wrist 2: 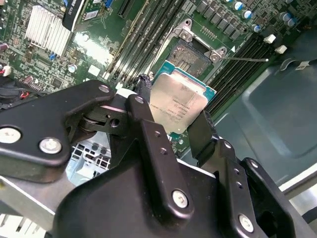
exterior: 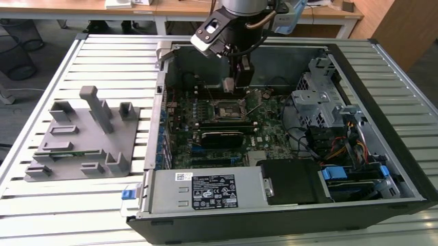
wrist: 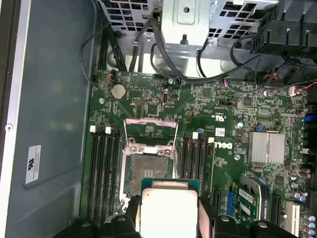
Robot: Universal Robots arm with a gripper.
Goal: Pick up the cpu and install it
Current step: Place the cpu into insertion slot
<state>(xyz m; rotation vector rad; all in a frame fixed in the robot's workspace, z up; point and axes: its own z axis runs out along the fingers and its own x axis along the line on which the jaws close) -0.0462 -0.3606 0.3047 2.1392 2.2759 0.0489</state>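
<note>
Between the clenched jaws sat the cpu [wrist 2: 181,101], gripped by two opposite edges and held above the open, empty socket [wrist: 148,168] on the motherboard [wrist: 223,104]. Pick-up looked complete; the cpu was not yet seated in that socket below the jaws, so installation remained to do.

Wooden desk [exterior: 75,7] behind slatted metal table [exterior: 110,56]

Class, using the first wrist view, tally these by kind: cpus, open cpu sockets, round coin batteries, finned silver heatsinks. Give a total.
cpu: 1
open socket: 1
coin battery: 1
finned heatsink: 1
Total: 4
</note>
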